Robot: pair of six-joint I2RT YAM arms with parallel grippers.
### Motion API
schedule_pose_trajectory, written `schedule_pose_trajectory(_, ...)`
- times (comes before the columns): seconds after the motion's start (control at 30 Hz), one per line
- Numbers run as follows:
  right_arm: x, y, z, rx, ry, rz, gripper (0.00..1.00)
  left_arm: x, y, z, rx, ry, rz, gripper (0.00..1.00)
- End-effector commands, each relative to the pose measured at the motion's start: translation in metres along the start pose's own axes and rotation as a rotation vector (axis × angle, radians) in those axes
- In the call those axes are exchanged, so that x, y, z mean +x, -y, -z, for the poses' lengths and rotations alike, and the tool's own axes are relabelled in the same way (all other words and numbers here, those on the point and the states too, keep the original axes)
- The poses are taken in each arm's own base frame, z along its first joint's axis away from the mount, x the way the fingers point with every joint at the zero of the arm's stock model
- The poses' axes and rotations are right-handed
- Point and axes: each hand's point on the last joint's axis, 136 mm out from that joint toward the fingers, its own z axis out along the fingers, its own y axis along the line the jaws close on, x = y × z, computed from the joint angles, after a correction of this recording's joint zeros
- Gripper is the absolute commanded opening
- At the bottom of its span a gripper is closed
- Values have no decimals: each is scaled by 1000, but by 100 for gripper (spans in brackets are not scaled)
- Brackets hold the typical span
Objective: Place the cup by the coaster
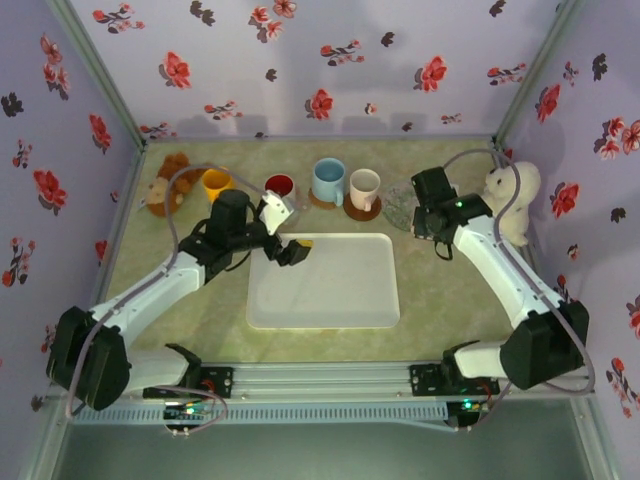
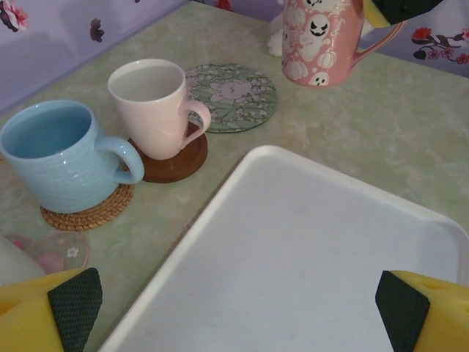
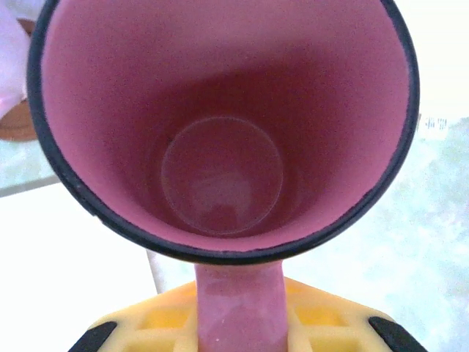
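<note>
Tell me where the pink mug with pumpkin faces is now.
In the left wrist view the pink pumpkin-face mug is at top right, its handle in the right pincer, just beside the round green floral coaster.

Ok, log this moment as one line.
left gripper: open, over white tray | right gripper: shut on pink mug handle | floral coaster: bare

Tray [image 1: 325, 285] at the middle of the bench [image 1: 440, 300], row of cups [image 1: 328, 180] behind it, the two right-hand ones on coasters, bare coaster [image 2: 231, 97] right of them, fifth cup [image 2: 322, 40] just right of that, soft toy [image 1: 168, 185] far left, second toy [image 1: 515, 200] far right.
</note>
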Motion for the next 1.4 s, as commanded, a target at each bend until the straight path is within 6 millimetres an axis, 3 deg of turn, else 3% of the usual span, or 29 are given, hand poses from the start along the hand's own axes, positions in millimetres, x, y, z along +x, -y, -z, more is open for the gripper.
schedule_pose_trajectory(0.0, -60, -17, 9, -56, 206, -13, 0, -25, -7, -6, -15, 65, -18, 99)
schedule_pose_trajectory(0.27, -94, -37, -25, -74, 286, 12, 0, -23, -13, -20, -9, 51, -5, 99)
schedule_pose_trajectory(0.5, -107, -47, -59, -60, 293, 20, 0, -16, -16, -30, -5, 40, 20, 100)
schedule_pose_trajectory(0.63, -113, -50, -66, -55, 314, 8, 0, -15, -18, -34, -4, 37, 29, 100)
schedule_pose_trajectory(1.0, -107, -42, -93, -5, 290, -18, 0, -13, -22, -43, -4, 25, 38, 99)
schedule_pose_trajectory(1.37, -95, -43, -111, -9, 267, -40, 0, -23, -25, -47, 3, 25, 50, 99)
